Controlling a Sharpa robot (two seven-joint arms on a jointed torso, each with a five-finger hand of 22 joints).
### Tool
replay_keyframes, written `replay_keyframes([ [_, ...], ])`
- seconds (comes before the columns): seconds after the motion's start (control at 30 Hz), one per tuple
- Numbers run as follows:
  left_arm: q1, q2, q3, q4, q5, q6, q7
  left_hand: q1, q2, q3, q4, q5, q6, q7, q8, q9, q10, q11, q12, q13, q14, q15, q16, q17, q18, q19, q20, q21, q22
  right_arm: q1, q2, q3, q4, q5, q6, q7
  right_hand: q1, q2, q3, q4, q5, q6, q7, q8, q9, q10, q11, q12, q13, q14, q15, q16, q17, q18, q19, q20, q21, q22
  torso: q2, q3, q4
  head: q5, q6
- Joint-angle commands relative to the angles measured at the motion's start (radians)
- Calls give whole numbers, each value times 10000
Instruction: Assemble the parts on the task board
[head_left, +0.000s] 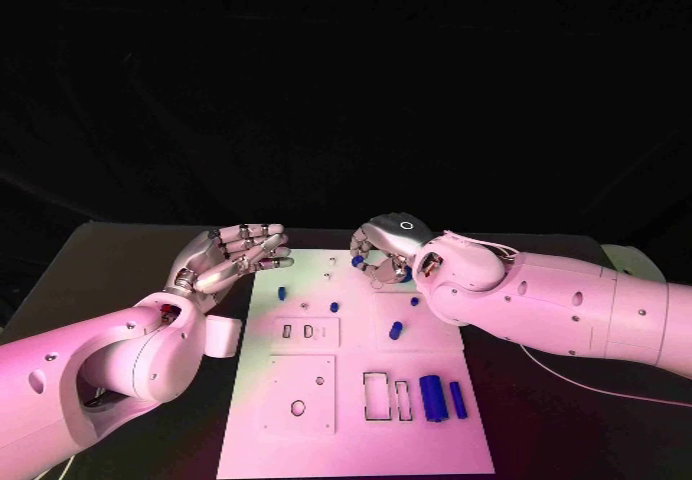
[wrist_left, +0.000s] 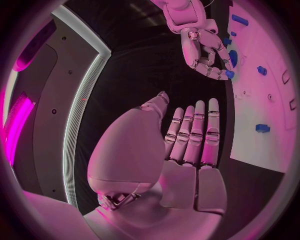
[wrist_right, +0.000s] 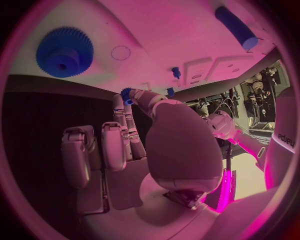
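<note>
white task board (head_left: 361, 440), blue parts (head_left: 431, 397) scattered

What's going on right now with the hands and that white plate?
Left robot hand open, beside task board. Right robot hand pinching small blue part over board's far end. Nothing blocking.

left hand (head_left: 235, 257) spread, empty, right hand (head_left: 387, 250) curled, pinching

Lab: black table (head_left: 130, 270), task board (head_left: 361, 440)
</note>
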Motion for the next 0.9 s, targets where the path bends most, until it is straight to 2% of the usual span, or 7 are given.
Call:
replay_keyframes([
  [0.03,15,36,9,20,-54,237,46,-27,-42,56,9,-23,-46,326,-48,-9,-22,32,-27,-16,-6,27,-54,11,146,81,-11,17,-14,7,226,7,-199,-206,-506,-185,-66,70,16,2,38,29,-1,43,9,69,35,23,11,507,-69,32,-7,-80,686,-60,32,2027,16,-3,15,-7,4],
  [0.23,15,78,9,3,-54,263,41,-26,-40,60,5,-23,-49,323,-51,-10,-26,33,-35,-16,-7,29,-57,12,146,82,-11,15,-17,6,709,10,-579,-211,-686,-302,-121,77,11,23,-26,13,-4,52,43,75,36,7,18,505,-66,33,-19,-80,682,-59,31,2025,20,-2,29,11,-23],
  [0.37,23,79,9,6,-54,267,38,-26,-39,63,2,-23,-51,321,-53,-11,-29,33,-41,-16,-8,30,-60,13,145,82,-11,13,-19,1,911,10,-772,-178,-669,-303,-137,76,10,30,-38,4,-2,51,51,72,37,1,19,507,-65,40,-10,-80,682,-59,31,2026,44,-16,66,14,-4],
  [0.43,28,74,10,13,-54,269,39,-26,-39,63,2,-23,-51,321,-53,-11,-29,33,-41,-16,-8,30,-60,13,145,82,-11,13,-19,-2,999,10,-866,-168,-656,-320,-137,76,10,30,-38,4,-2,51,51,72,37,1,19,507,-65,40,-10,-80,682,-59,31,2026,54,-15,46,44,24],
  [0.6,37,75,11,17,-54,274,37,-26,-39,63,2,-23,-51,321,-53,-11,-29,33,-41,-16,-8,30,-60,13,145,82,-11,13,-19,-17,1168,9,-1087,-161,-599,-411,-176,67,5,44,-63,-24,2,46,69,58,44,-17,20,499,-62,20,-53,-70,658,-58,9,1987,62,-21,74,38,-1],
  [0.7,40,79,11,14,-54,278,35,-26,-38,67,-3,-23,-55,320,-56,-12,-33,33,-51,-15,-11,31,-66,15,145,83,-11,10,-23,-24,1236,9,-1171,-151,-554,-425,-188,65,4,49,-67,-30,4,45,74,56,45,-21,20,496,-61,13,-68,-65,645,-57,-3,1964,64,-22,58,53,-44],
  [0.9,47,90,12,5,-54,281,30,-26,-38,67,-3,-23,-55,320,-56,-12,-33,33,-51,-15,-11,31,-66,15,145,83,-11,10,-23,-36,1312,8,-1227,-117,-411,-394,-201,66,4,55,-73,-36,5,45,80,54,46,-25,21,495,-59,14,-68,-68,652,-56,4,1978,72,-19,69,48,-96],
])
